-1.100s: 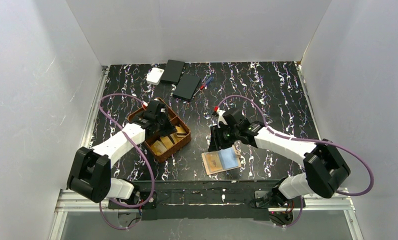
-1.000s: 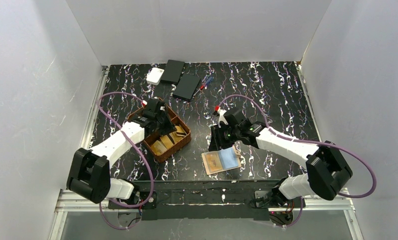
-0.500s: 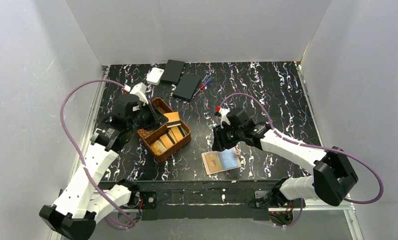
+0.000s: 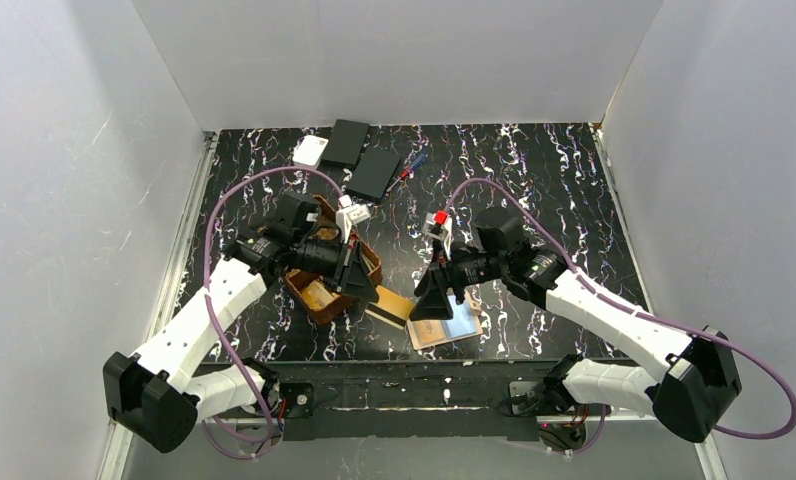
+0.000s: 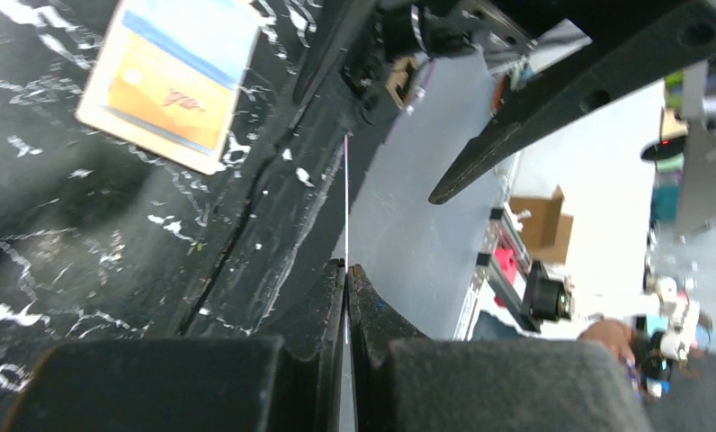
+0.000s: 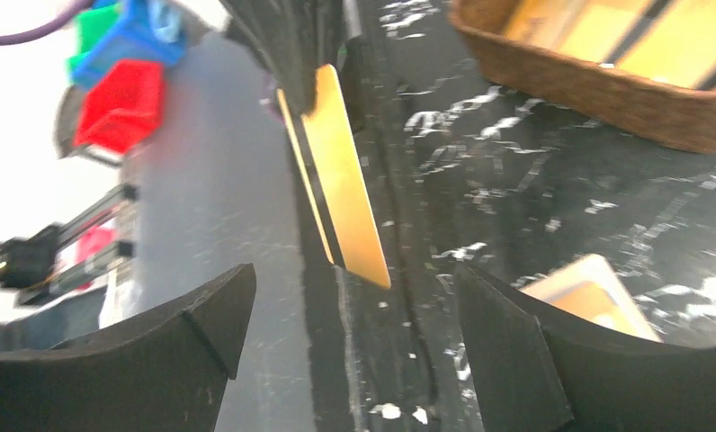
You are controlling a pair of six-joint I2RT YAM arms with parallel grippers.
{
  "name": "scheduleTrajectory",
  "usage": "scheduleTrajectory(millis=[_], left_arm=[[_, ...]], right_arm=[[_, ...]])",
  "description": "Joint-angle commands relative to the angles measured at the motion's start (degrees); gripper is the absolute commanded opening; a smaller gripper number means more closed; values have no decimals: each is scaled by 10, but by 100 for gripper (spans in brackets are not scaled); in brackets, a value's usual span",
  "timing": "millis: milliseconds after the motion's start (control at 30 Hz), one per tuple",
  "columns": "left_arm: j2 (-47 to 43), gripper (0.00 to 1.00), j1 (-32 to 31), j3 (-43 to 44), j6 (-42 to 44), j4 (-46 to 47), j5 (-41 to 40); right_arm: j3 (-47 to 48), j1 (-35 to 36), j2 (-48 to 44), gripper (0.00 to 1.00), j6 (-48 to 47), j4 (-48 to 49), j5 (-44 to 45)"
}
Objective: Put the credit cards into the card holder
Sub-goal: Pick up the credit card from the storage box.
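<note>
tray [image 4: 298, 290] near card holder [image 4: 458, 326], left gripper [image 4: 371, 291] with card [image 4: 392, 308] and right gripper [image 4: 432, 299] filling the gap

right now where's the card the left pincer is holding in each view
Top external: the held card is low centre, just left of the card holder.
Left wrist: edge-on, a thin line rising from the left pincer, centre.
Right wrist: gold face, upper centre.
Shared landmark: the card holder, upper left in the left wrist view, lower right in the right wrist view.
</note>
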Motion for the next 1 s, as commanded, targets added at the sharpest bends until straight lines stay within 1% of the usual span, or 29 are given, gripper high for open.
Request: scheduleTrajectory(millis=[0, 100, 133, 167, 200, 300, 367, 400, 467, 500, 533, 567, 600, 667, 733, 800, 867, 900, 967], left_arm=[[-16, 0, -37, -1, 43, 9, 101], [-15, 0, -56, -4, 36, 33, 123], [-15, 0, -59, -4, 34, 40, 126], [-16, 0, -60, -5, 34, 43, 128], [-17, 0, -60, -5, 35, 45, 128], [-15, 0, -60, -4, 31, 55, 137], [-11, 0, -60, -2, 18, 67, 138], [-9, 5, -59, 0, 13, 68, 129], [-6, 34, -56, 9, 9, 56, 97], [-7, 45, -51, 11, 0, 54, 74], [-8, 53, -41, 12, -16, 57, 53], [-11, 57, -26, 10, -39, 64, 36], [-16, 61, -6, 1, -76, 86, 26], [-34, 63, 37, -35, -179, 163, 12], [-54, 65, 55, -67, -269, 217, -34], [-80, 67, 53, -112, -356, 293, -91], [-122, 69, 43, -201, -485, 440, -127], [-142, 71, 39, -230, -510, 491, -145], [-175, 74, 30, -252, -531, 510, -185]], right_arm=[[-5, 2, 12, 90, 26, 55, -150], [-15, 5, 7, 85, 40, 70, -176], [-21, 5, 3, 81, 52, 82, -185], [-32, 5, -1, 74, 68, 102, -196], [-42, 5, -4, 66, 84, 127, -205], [-64, 5, -10, 34, 123, 167, -208], [-77, 5, -14, 7, 154, 197, -208], [-81, 4, -19, 1, 162, 202, -198], [-87, 3, -33, 1, 161, 184, -149], [-91, 1, -40, 1, 169, 185, -120], [-99, -3, -46, 1, 189, 199, -92], [-109, -7, -50, 1, 215, 217, -64], [-124, -10, -55, 1, 247, 245, -33], [-152, -13, -60, 1, 318, 318, 8], [-179, -13, -63, 1, 386, 394, 51], [-198, -13, -65, 1, 452, 480, 85], [-205, -14, -67, 1, 492, 519, 125], [-209, -14, -68, 1, 506, 534, 140], [-220, -13, -68, 1, 530, 571, 164]])
